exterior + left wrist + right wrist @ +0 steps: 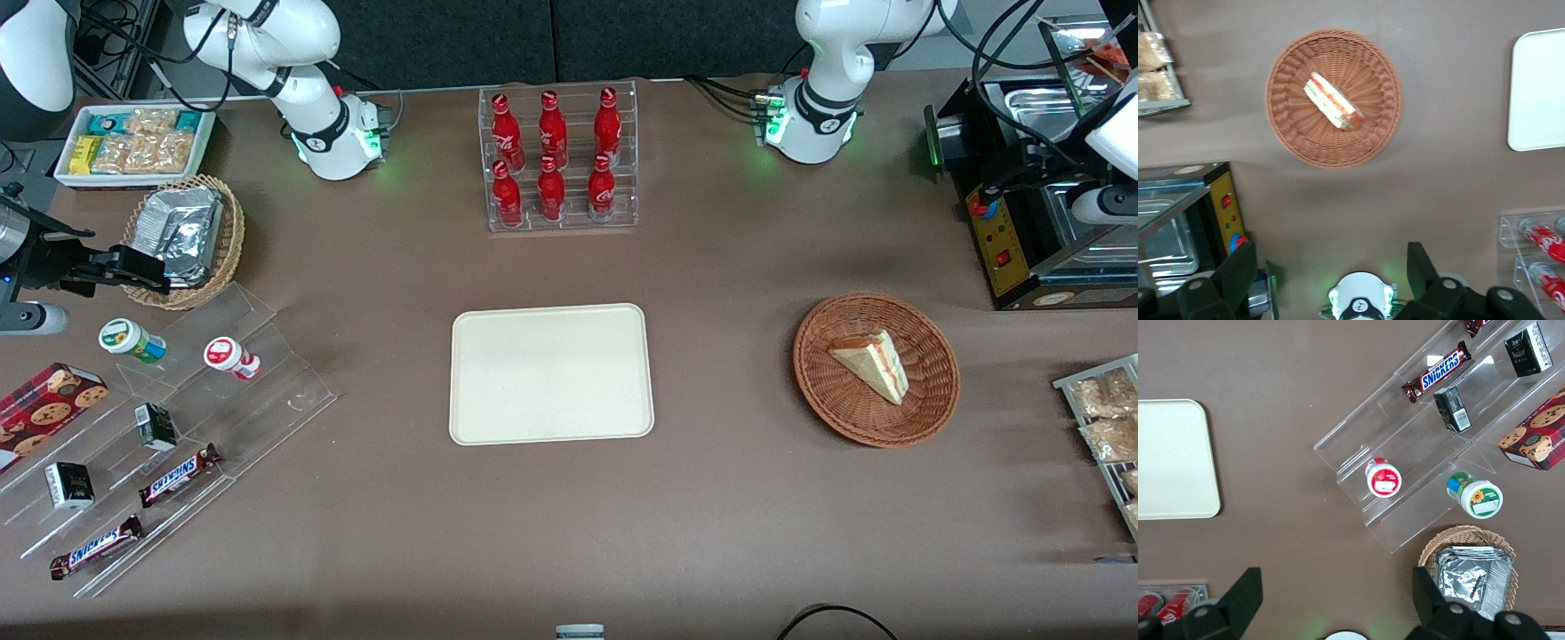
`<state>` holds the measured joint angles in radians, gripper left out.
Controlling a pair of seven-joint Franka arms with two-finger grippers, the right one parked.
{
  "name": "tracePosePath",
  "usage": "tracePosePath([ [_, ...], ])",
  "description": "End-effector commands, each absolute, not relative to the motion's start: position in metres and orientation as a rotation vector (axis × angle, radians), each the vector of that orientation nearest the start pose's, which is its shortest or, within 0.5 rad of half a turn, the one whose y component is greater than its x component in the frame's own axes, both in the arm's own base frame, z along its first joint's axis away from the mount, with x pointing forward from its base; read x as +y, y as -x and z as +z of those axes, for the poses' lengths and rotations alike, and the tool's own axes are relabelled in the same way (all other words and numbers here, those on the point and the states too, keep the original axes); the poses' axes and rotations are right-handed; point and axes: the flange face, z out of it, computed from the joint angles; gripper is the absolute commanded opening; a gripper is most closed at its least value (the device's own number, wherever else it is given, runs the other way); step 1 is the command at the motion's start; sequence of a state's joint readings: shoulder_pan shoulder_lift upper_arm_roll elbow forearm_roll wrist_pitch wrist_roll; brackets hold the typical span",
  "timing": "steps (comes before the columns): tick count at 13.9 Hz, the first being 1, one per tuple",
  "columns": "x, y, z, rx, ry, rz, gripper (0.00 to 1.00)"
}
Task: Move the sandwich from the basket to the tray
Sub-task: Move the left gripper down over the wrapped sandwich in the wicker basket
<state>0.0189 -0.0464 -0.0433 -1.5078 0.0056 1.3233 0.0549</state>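
The sandwich (876, 363), a pale bread wedge with a red and green stripe, lies in the round reddish-brown basket (929, 396) toward the working arm's end of the table. The cream tray (551, 373) lies bare at the table's middle. In the left wrist view, my gripper (1331, 273) is open and empty, its fingers (1238, 267) wide apart. It hangs high over the table, near the arm's own base (1361, 303) and apart from the basket (1295, 130). That view also shows the sandwich (1333, 101) and one end of the tray (1541, 87).
A clear rack of red bottles (558, 160) stands farther from the camera than the tray. A black and metal appliance (1031, 231) and a rack of snack packets (1102, 418) flank the basket. A tan basket of foil packets (182, 236) and an acrylic snack stand (169, 427) lie toward the parked arm's end.
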Motion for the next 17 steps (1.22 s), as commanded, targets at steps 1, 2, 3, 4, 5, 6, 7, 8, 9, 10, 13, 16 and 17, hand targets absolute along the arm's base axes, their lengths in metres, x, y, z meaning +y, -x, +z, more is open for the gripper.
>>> tracePosePath([
  [1, -0.012, -0.512, 0.658, 0.112, 3.136, 0.251, 0.99],
  [2, -0.011, -0.512, 0.658, 0.100, 3.137, 0.248, 0.99],
  [3, -0.009, -0.514, 0.656, 0.088, 3.129, 0.250, 0.99],
  [4, -0.008, -0.518, 0.649, 0.077, 3.107, 0.268, 0.99],
  [5, -0.007, -0.525, 0.638, 0.059, 3.097, 0.295, 0.99],
  [6, -0.007, -0.533, 0.623, 0.009, 3.079, 0.333, 0.99],
  [7, -0.005, -0.536, 0.609, 0.001, 3.052, 0.355, 0.99],
  [8, -0.002, -0.540, 0.598, -0.014, 3.047, 0.331, 0.99],
  [9, -0.003, -0.541, 0.580, -0.035, 3.041, 0.329, 1.00],
  [10, -0.002, -0.544, 0.568, -0.112, 3.034, 0.289, 1.00],
  [13, -0.002, -0.548, 0.534, -0.365, 3.008, 0.229, 1.00],
  [16, -0.007, -0.553, 0.496, -0.623, 2.991, 0.141, 1.00],
  [17, -0.010, -0.553, 0.480, -0.662, 2.999, 0.122, 1.00],
])
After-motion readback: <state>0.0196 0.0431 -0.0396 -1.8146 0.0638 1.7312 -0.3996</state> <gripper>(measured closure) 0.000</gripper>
